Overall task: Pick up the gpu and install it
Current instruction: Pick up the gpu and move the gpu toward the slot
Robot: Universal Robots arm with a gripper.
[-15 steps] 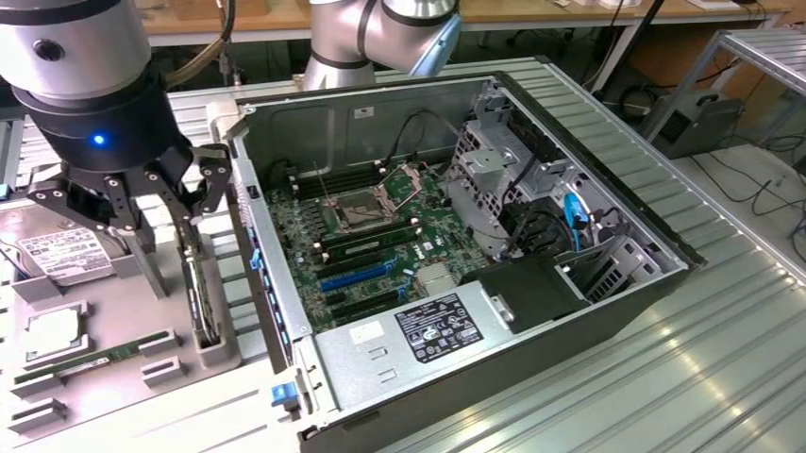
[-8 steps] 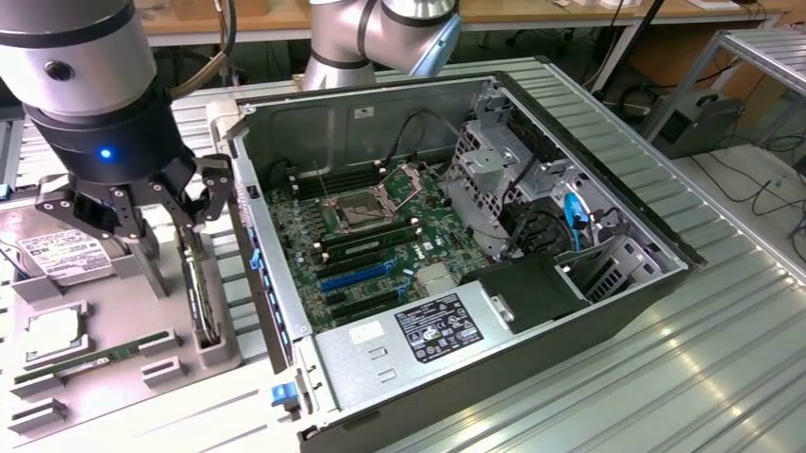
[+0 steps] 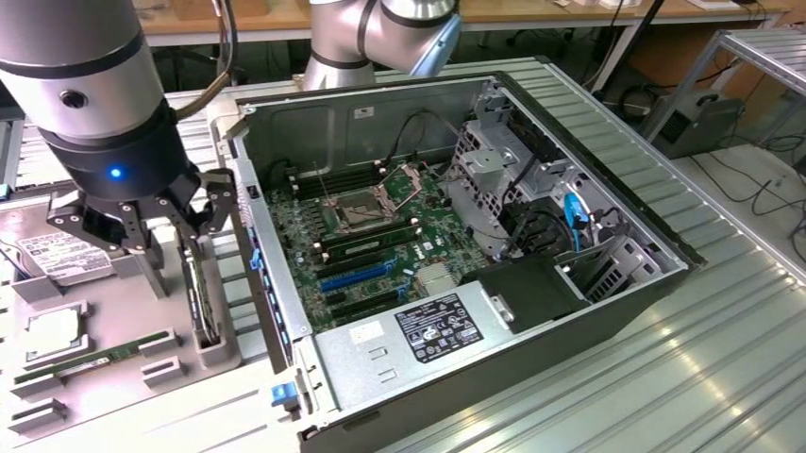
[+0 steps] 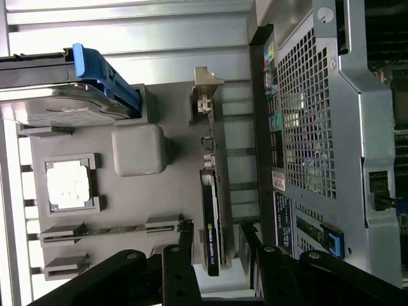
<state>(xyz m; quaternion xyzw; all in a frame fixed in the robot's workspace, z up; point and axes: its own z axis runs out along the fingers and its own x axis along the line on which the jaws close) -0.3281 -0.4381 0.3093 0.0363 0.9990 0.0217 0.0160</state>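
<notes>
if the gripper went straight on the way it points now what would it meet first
Probably the gpu, standing on edge in the grey tray: it lines up with the gap of the open gripper. Depth is unclear.

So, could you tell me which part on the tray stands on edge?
The gpu, upright and straddled by the open gripper; the RAM, CPU and hard drive lie flat.

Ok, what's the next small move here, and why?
Probably close the gripper on the graphics card: it stands on edge in its gray tray beside the computer case, and the open fingers sit either side of it, not touching.
</notes>
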